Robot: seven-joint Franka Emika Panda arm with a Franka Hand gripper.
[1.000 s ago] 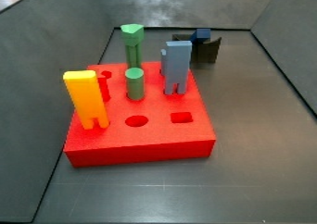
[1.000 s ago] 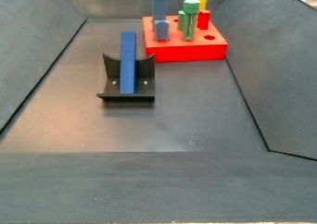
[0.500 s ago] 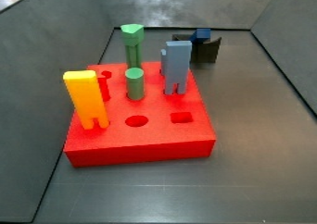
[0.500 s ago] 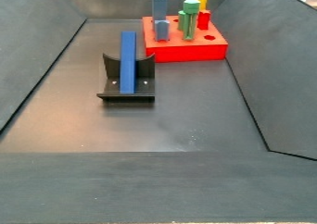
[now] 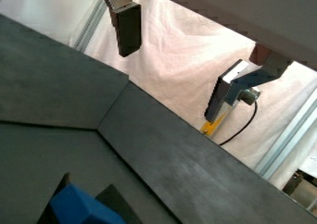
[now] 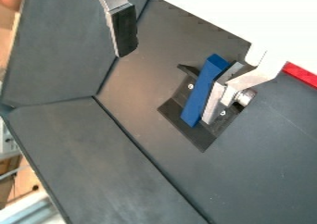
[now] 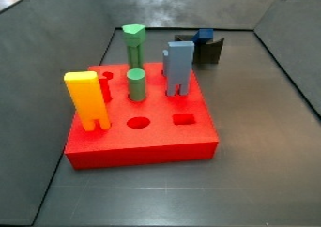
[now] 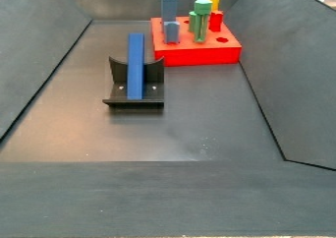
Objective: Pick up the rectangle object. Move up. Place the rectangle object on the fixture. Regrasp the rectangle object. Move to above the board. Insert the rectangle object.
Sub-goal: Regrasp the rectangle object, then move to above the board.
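The pincer [image 6: 186,52] hangs high above the dark surface [image 8: 197,124], its tip just showing at the top right edge of one side view; in both wrist views its two silver fingers stand well apart with nothing between them, so it is released and empty. One finger [image 6: 121,26] shows near the upper left of a wrist view, the other [image 6: 247,75] toward the right. The rectangle object [image 8: 136,67], a slim dark blue bar, rests on the fixture [image 8: 136,92] in the left centre of a side view, leaning against the bracket's back. The bracket seems to serve as a rest that presents the bar at an angle, free for a fresh grip. The board [image 8: 197,47], bright red, sits near the fixture at the upper centre of that view, and in a side view an open square hole [image 7: 183,119] shows on its near right. It carries a yellow peg [image 7: 86,100], two green pegs [image 7: 135,83] and a paler blue block [image 7: 179,68]. The placing step looks complete; the regrasp appears to come next, calling for a descent around the bar.
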